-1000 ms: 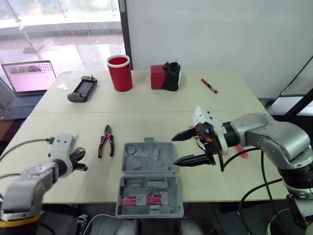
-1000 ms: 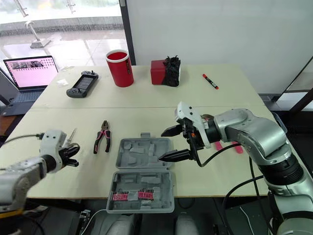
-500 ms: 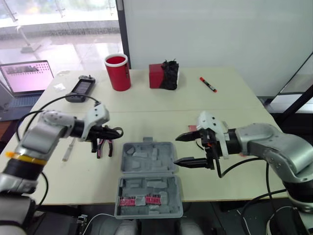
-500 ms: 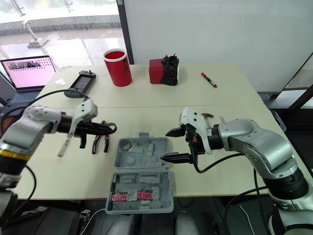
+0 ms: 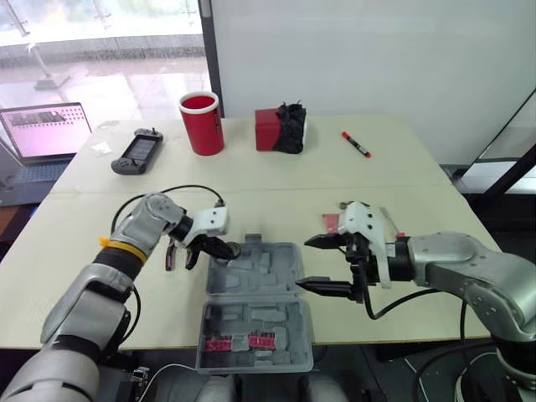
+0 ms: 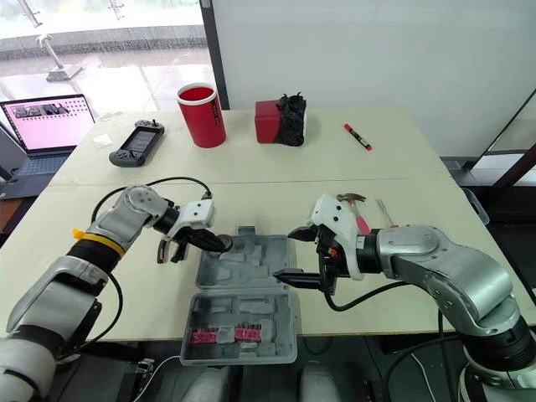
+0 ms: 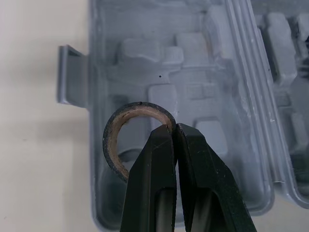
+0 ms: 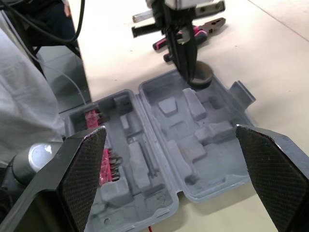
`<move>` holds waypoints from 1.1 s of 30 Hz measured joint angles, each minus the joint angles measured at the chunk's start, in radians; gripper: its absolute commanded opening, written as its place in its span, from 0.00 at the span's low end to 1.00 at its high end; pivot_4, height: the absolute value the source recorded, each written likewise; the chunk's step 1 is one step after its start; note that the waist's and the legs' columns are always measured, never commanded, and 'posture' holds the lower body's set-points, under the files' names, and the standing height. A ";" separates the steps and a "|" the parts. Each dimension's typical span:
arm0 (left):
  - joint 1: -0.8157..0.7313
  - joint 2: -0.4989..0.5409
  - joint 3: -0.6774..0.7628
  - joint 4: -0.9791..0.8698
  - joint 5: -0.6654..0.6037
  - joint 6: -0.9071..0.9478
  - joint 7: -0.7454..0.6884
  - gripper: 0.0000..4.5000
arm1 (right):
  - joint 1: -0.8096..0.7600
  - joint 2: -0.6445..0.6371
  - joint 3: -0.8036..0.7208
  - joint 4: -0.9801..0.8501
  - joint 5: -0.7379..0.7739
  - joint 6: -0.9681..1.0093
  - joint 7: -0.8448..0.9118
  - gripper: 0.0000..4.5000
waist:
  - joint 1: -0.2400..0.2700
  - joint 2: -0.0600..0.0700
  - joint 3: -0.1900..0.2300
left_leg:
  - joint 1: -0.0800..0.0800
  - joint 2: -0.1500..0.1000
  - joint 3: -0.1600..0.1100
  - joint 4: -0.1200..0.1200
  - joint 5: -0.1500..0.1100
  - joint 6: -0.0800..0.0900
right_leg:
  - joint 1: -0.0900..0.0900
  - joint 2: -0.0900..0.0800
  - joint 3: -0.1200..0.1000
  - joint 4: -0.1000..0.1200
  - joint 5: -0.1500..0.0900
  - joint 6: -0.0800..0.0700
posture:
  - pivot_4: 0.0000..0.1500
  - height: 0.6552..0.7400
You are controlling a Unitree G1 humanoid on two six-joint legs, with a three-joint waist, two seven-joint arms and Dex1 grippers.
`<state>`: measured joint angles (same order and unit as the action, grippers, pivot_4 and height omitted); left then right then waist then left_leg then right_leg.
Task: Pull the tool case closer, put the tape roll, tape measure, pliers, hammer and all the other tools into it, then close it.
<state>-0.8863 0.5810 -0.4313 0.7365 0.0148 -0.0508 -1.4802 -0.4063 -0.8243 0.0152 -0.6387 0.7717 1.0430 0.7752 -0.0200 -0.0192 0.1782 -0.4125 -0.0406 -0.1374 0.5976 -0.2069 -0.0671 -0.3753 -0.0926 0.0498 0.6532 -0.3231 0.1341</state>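
My left gripper (image 7: 173,128) is pinched shut on the tape roll's (image 7: 110,145) wall, holding it over the case's (image 6: 251,268) far left corner. I judge it light and stiff, so a rim pinch suits. My right gripper (image 6: 285,255) hovers wide open at the case's right edge.

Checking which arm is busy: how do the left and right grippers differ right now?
The left black two-fingered gripper is shut, pinching the black tape roll by its rim. The right black two-fingered gripper is open, with its fingers spread wide and nothing between them. The left gripper sits over the far half of the open grey plastic tool case. The right gripper is by its right edge. Both point toward the case.
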 measured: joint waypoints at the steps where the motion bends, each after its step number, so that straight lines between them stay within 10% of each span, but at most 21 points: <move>1: 0.000 -0.003 0.000 0.015 0.011 -0.010 0.005 0.02 | 0.000 0.000 0.000 -0.004 0.001 0.000 -0.005 1.00 | 0.000 0.000 0.000 | 0.000 0.000 0.000 0.000 0.000 0.000 | 0.000 0.000 0.000 0.000 0.000 0.000 | 1.00 1.00; 33: 0.049 -0.004 0.065 0.040 0.068 0.025 0.065 0.02 | -0.067 0.002 0.054 0.035 0.007 -0.022 -0.001 1.00 | -0.001 0.000 0.000 | 0.000 0.000 -0.002 0.002 0.000 0.000 | 0.000 0.001 0.000 0.004 0.000 0.000 | 1.00 1.00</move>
<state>-0.8377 0.5769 -0.3668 0.7760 0.0830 -0.0262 -1.4148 -0.4738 -0.8222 0.0691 -0.6036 0.7784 1.0210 0.7737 -0.0214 -0.0193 0.1782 -0.4124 -0.0406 -0.1391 0.5992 -0.2069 -0.0671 -0.3754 -0.0913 0.0497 0.6569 -0.3231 0.1342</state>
